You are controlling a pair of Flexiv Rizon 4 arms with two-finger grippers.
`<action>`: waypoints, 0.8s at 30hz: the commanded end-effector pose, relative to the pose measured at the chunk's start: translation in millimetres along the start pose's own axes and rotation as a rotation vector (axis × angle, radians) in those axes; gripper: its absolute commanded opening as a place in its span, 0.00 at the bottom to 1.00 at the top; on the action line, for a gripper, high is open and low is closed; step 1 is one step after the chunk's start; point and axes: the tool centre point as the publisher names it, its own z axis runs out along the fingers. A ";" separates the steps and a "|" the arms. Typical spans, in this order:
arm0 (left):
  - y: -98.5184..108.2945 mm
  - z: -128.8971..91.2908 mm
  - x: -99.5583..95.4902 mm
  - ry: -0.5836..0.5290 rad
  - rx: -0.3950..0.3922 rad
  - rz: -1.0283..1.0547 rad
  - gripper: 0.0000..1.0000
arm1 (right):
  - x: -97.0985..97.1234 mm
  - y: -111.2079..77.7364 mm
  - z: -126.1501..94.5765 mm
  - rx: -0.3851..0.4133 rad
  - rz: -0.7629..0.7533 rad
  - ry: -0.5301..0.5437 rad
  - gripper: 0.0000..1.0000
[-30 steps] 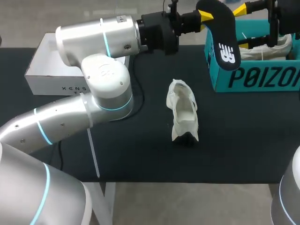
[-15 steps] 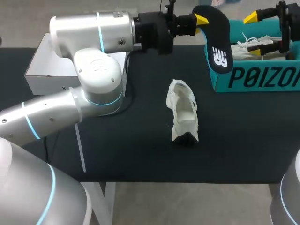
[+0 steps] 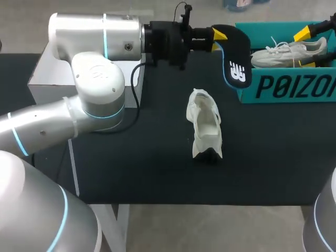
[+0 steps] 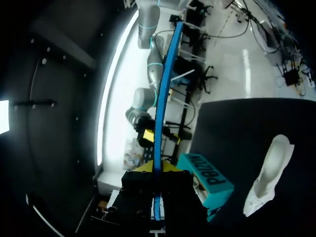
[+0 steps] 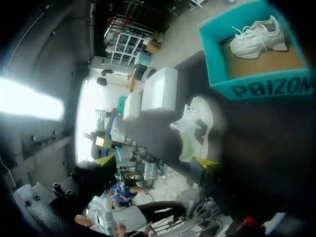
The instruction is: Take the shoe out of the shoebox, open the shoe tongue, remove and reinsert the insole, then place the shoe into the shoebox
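Observation:
My left gripper [image 3: 218,34] is shut on a black insole with a blue edge [image 3: 236,58], held on edge in the air beside the teal shoebox's [image 3: 283,86] left wall. In the left wrist view the insole [image 4: 162,98] runs as a thin blue strip out from between the fingers of the left gripper [image 4: 154,167]. A white shoe [image 3: 206,126] lies on the dark table, in front of the insole. Another white shoe [image 3: 289,51] rests inside the shoebox. My right gripper [image 3: 307,49] hangs open over the box. The right wrist view has the right gripper [image 5: 156,161] above the table shoe [image 5: 195,128] and the shoebox [image 5: 266,88].
A white open box [image 3: 52,79] stands at the table's back left, behind my left arm's elbow. The left arm's wrist spans the back of the table. The black table [image 3: 157,173] extends in front of the shoe to its near edge.
My left arm has drawn the insole left and lower, from over the shoebox's corner to beside it. The right gripper has pulled back to the right, uncovering the shoe in the box.

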 end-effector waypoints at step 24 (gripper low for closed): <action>-47.8 -28.4 67.0 0.150 0.034 -0.204 0.00 | -57.2 -16.2 -52.4 0.034 0.038 -0.121 1.00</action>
